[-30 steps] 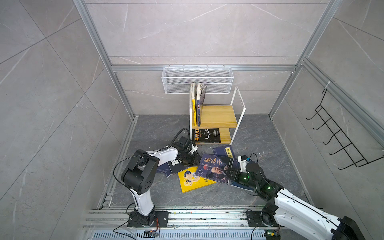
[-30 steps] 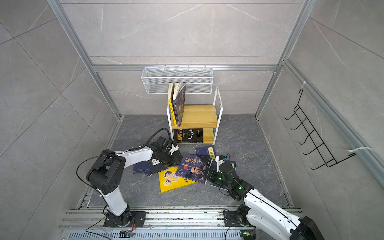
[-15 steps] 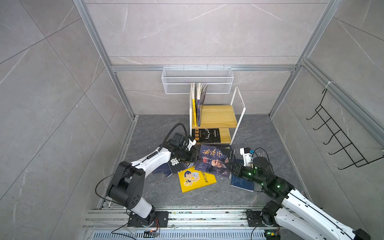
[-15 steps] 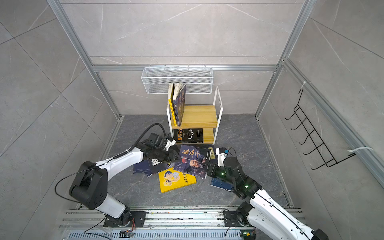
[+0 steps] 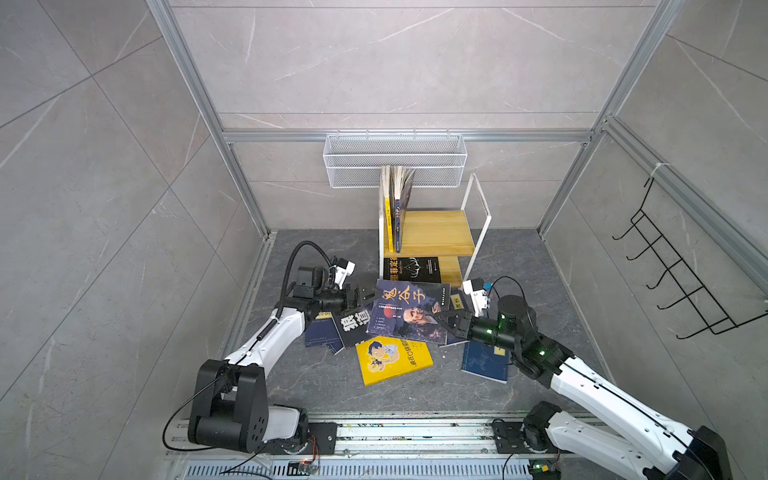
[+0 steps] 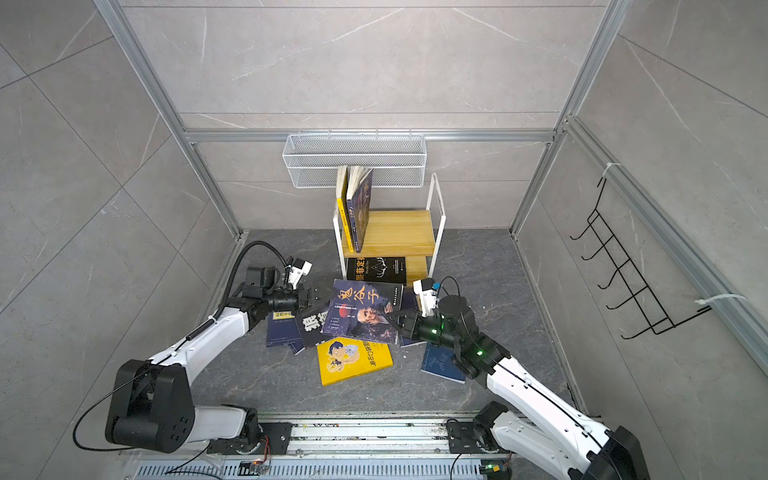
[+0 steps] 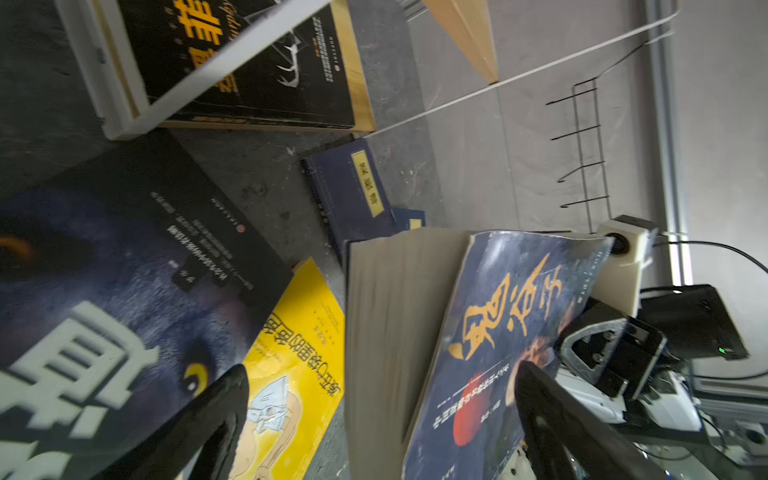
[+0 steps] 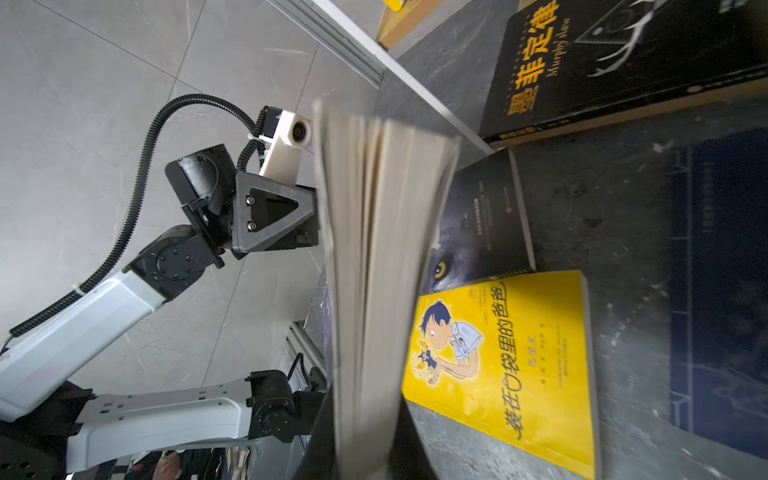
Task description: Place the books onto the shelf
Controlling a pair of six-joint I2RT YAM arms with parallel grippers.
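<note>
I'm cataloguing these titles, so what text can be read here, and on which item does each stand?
"鬼谷子": the portrait book, held up off the floor.
"墨菲定律" and "Murphy's law": the black antler book on the shelf's lower board.
"狼道": the wolf-cover book.
"装在口袋里的爸爸": the yellow book.
The navy book's yellow label and all small print: too blurred to read.

Glossy paper books [image 5: 409, 316], wooden shelf [image 5: 440, 230], matt floor [image 5: 324, 386]

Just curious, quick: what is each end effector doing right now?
Left end effector: open, gripping nothing.
Right end effector: closed on the dark portrait book.
</note>
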